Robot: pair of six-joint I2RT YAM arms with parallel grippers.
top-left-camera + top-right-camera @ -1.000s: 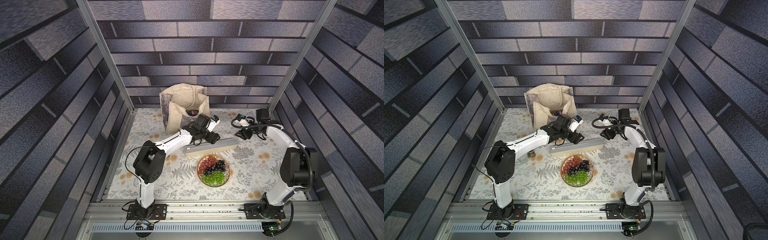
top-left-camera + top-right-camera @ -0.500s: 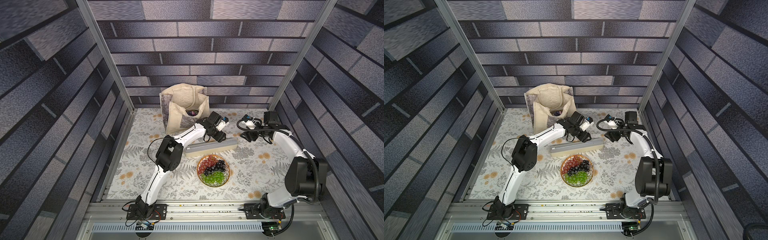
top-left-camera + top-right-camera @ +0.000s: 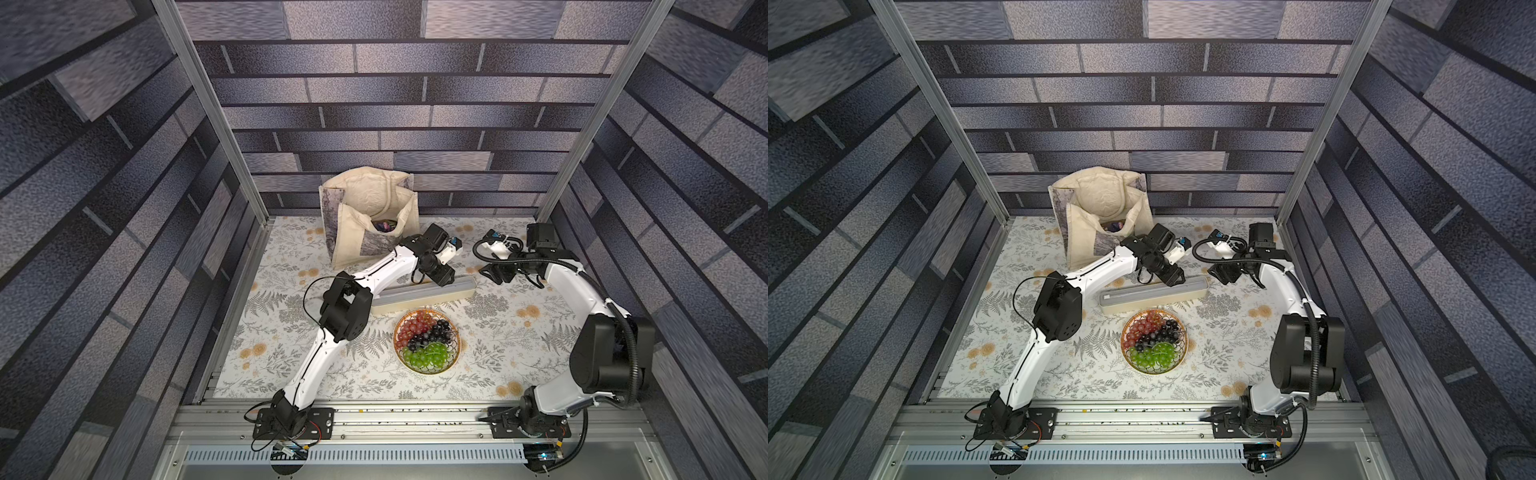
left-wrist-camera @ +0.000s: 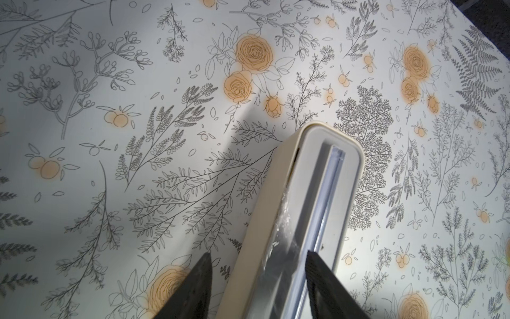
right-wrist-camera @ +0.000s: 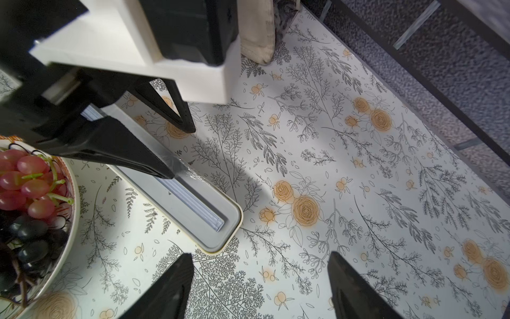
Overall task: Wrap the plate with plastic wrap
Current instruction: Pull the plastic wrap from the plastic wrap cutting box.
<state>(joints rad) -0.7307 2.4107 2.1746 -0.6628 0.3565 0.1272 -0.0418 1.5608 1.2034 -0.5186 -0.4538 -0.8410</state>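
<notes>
Top views both show the flowered table (image 3: 519, 345), where the long cream-and-grey box (image 3: 419, 296) lies just beside the plate (image 3: 428, 371) of grapes (image 3: 426, 338). A crinkled strip of plastic wrap (image 4: 284, 218) pokes out along the box's long edge. The left claw (image 4: 259, 255) straddles that edge with its jaws apart and nothing pinched. The right claw (image 5: 260, 256) hangs wide and empty off the box's end. The wrap looks feather-light, limp and clingy, so it is best pinched at that loose strip. It would probably bunch or tear if yanked. The box seems stiff and light and is likely to slide unless pinned down.
</notes>
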